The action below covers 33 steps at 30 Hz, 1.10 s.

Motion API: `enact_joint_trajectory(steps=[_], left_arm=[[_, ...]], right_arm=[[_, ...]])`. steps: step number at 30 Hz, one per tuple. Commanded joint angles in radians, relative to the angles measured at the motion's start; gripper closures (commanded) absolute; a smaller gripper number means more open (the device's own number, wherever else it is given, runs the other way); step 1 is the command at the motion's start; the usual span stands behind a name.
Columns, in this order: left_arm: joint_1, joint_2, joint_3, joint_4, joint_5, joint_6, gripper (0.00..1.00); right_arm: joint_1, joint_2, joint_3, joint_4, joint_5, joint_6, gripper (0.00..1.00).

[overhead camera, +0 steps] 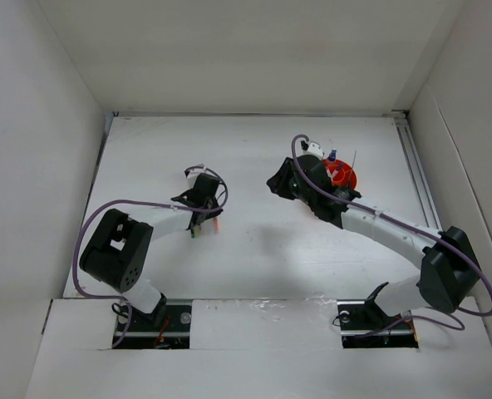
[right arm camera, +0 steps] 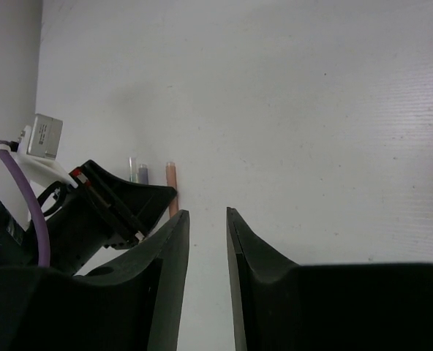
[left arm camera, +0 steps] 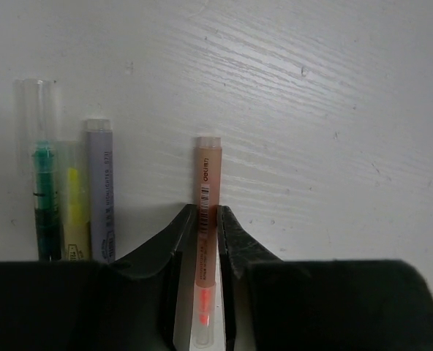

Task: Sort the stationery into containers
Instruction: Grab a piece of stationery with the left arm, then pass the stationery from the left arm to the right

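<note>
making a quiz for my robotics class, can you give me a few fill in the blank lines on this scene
1. The left end effector is closed on a pen coloured ___.
2. Beside it lie ___ more pens.
3. The right end effector is open and holds ___.
4. The tub sits by the end effector on the ___.
Missing words: orange; three; nothing; right.

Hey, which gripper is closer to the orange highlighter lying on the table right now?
Left. The left gripper has its fingers on either side of the orange highlighter, pinching it. The right gripper is open, well off to its right by the orange tub.
</note>
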State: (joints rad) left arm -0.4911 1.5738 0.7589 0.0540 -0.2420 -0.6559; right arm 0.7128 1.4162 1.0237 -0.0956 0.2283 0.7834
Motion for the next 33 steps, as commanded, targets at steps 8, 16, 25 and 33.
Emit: enact_joint_trajectory(steps=[8, 16, 25, 33], left_arm=[[-0.009, -0.009, -0.026, 0.036, 0.079, 0.059, 0.91], [-0.046, -0.083, -0.035, 0.138, 0.211, 0.081, 1.00], [-0.046, -0.170, -0.111, 0.348, 0.496, 0.081, 1.00], [-0.093, -0.129, -0.133, 0.497, 0.606, 0.052, 1.00]], right_arm=[[-0.016, 0.015, 0.007, 0.057, -0.006, -0.003, 0.66], [-0.036, 0.033, 0.007, 0.057, -0.067, -0.003, 0.53], [-0.065, 0.075, 0.016, 0.077, -0.190, -0.003, 0.46], [-0.065, 0.142, 0.045, 0.077, -0.264, -0.021, 0.36]])
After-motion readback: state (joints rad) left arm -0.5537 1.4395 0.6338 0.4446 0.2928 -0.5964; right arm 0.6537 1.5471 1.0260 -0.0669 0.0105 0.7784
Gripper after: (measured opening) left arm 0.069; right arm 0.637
